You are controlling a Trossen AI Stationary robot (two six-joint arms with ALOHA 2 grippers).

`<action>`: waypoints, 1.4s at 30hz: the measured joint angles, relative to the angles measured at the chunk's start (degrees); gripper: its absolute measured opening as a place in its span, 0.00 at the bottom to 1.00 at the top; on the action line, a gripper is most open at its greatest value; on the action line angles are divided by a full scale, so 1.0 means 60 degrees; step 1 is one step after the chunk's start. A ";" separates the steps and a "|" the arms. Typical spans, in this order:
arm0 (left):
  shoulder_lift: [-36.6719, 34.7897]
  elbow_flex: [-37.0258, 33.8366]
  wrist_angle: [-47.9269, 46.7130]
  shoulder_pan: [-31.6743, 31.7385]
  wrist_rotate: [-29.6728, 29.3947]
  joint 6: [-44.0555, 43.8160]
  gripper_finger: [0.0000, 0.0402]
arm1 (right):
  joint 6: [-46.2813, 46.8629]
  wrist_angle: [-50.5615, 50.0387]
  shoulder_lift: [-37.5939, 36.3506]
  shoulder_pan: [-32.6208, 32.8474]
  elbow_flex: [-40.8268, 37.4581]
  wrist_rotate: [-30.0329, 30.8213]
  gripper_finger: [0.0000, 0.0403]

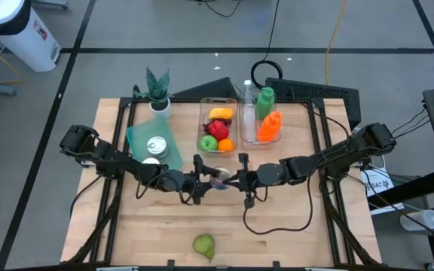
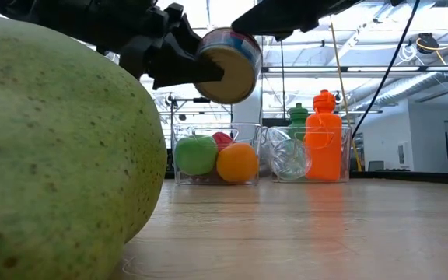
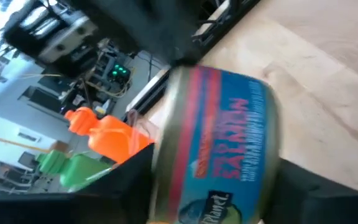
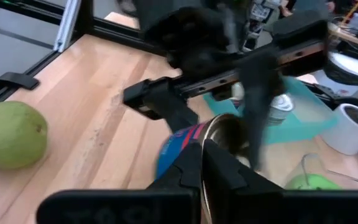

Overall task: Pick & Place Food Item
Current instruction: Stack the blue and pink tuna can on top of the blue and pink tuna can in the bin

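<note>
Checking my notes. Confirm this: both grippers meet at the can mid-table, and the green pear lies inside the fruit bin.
Wrong on the pear: it lies on the bare table by the front edge, outside the fruit bin. The high view shows it.

Room looked like a lab: grey floor (image 1: 164, 30) marked with dark tape lines, a pale wooden worktop (image 1: 292, 226) in the middle, and high white ceiling beams (image 2: 411, 19) with bright daylight pouring in behind.

Open wood table (image 1: 292, 218) at front, only green pear (image 1: 203, 244) there; clear plastic bins (image 1: 218, 120) block the back.
</note>
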 joint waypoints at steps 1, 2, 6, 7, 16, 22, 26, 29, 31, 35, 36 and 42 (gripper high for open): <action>0.0007 -0.0005 -0.0021 -0.0007 0.0038 -0.0021 0.52 | -0.0004 0.0015 -0.0004 -0.0005 0.0000 0.0015 0.00; 0.0007 -0.0005 -0.0032 -0.0018 0.0060 -0.0021 0.47 | -0.0004 0.0034 -0.0005 -0.0011 0.0000 0.0004 0.00; 0.0007 -0.0009 -0.0057 -0.0033 0.0053 0.0032 0.47 | -0.0014 0.0005 -0.0007 -0.0007 0.0000 0.0025 0.00; 0.0007 -0.0009 -0.0051 -0.0033 0.0008 0.0076 0.47 | -0.0023 -0.0014 -0.0007 -0.0007 0.0000 0.0031 0.00; -0.0201 -0.0013 -0.0655 -0.0534 -0.2956 0.0403 0.47 | -0.1206 -0.0327 0.0004 0.0101 0.0001 -0.0162 0.09; -0.0732 -0.0362 -0.0935 -0.0805 -0.3735 0.0199 0.47 | -0.1232 -0.0307 -0.0020 0.0052 -0.0001 0.0003 0.14; -0.1771 -0.1145 -0.0934 -0.1075 -0.3447 0.0042 0.47 | -0.0830 -0.0762 -0.0469 0.0149 -0.0004 -0.0098 0.16; -0.2856 -0.1884 -0.0707 -0.1343 -0.4004 -0.0204 0.47 | -0.0734 -0.1044 -0.0909 0.0161 -0.0313 -0.0088 0.15; -0.3693 -0.2444 -0.0681 -0.1539 -0.5193 -0.0318 0.47 | -0.0576 -0.0787 -0.1218 0.0200 -0.0705 -0.0222 0.15; -0.5097 -0.3620 -0.0759 -0.1967 -0.7498 -0.0720 0.47 | -0.0128 0.0534 -0.1713 0.0258 -0.1864 -0.0566 0.13; -0.5392 -0.3843 -0.0796 -0.2071 -0.8015 -0.0829 0.47 | -0.0040 0.0912 -0.1775 0.0279 -0.2234 -0.0529 0.13; -0.6271 -0.4000 -0.0790 -0.3144 -1.0449 -0.0612 0.47 | 0.0119 0.3676 -0.1971 0.0295 -0.4270 -0.0525 0.13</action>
